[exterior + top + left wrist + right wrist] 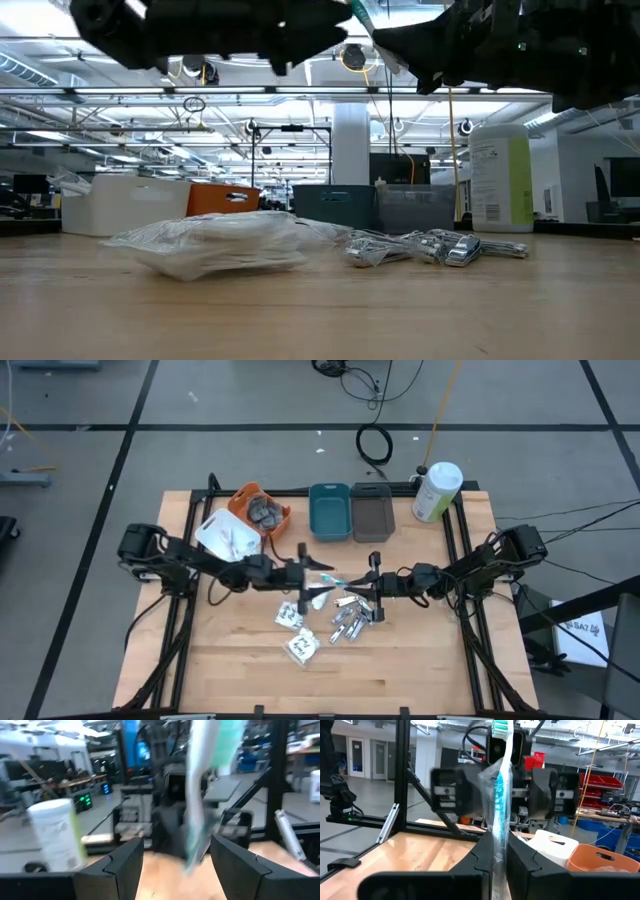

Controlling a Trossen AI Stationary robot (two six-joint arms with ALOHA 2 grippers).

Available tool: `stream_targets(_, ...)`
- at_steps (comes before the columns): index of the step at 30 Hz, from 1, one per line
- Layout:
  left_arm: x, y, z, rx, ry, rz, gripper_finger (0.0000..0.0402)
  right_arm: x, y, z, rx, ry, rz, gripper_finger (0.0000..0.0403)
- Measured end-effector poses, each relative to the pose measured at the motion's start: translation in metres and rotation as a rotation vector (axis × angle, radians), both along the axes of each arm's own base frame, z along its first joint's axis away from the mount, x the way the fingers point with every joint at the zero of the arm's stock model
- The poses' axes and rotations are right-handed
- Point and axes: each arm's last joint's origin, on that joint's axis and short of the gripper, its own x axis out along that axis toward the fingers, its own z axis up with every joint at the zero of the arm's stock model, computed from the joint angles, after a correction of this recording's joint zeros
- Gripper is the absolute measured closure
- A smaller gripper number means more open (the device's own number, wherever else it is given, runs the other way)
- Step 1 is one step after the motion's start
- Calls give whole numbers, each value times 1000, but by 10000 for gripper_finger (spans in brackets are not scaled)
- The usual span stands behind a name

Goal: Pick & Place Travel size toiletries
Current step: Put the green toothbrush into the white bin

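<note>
A teal-white toothbrush in a clear wrapper is held above the middle of the table by my right gripper, which is shut on it. My left gripper faces it from the table's left, open. In the left wrist view the toothbrush shows blurred between the left gripper's fingers; whether they touch it cannot be told. Below on the table lie white clear-wrapped packets and small silver nail clippers. Dark grey discs lie in the orange bin. My right gripper pinches the toothbrush's handle between its two fingers, through the clear wrapper. The fingers come about level from the table's right. The toothbrush sticks out past the fingertips with its teal head at the free end, lifted clear of the table.
Along the far edge stand a white bin, the orange bin, a teal bin and a grey bin. A big white-and-green bottle stands at the far right corner. Bare wood lies toward the near edge.
</note>
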Motion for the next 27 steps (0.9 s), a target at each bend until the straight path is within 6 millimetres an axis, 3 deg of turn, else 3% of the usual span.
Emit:
stream_targets(5, 10, -6, 9, 2, -38, -50, 174, 0, 0, -1, -4, 6, -1, 387)
stream_targets(13, 10, -6, 7, -23, -17, -47, 187, 0, 0, -1, -6, 11, -1, 387)
stream_targets(16, 10, -6, 6, -21, -12, -44, 231, 0, 0, -1, -6, 11, -1, 387)
stream_targets(22, 10, -6, 7, -29, -12, -45, 375, 0, 0, -1, -3, 14, 0, 370)
stream_targets(27, 11, -4, 6, -67, -9, -22, 383, 1, 0, -3, -2, 37, -5, 324)
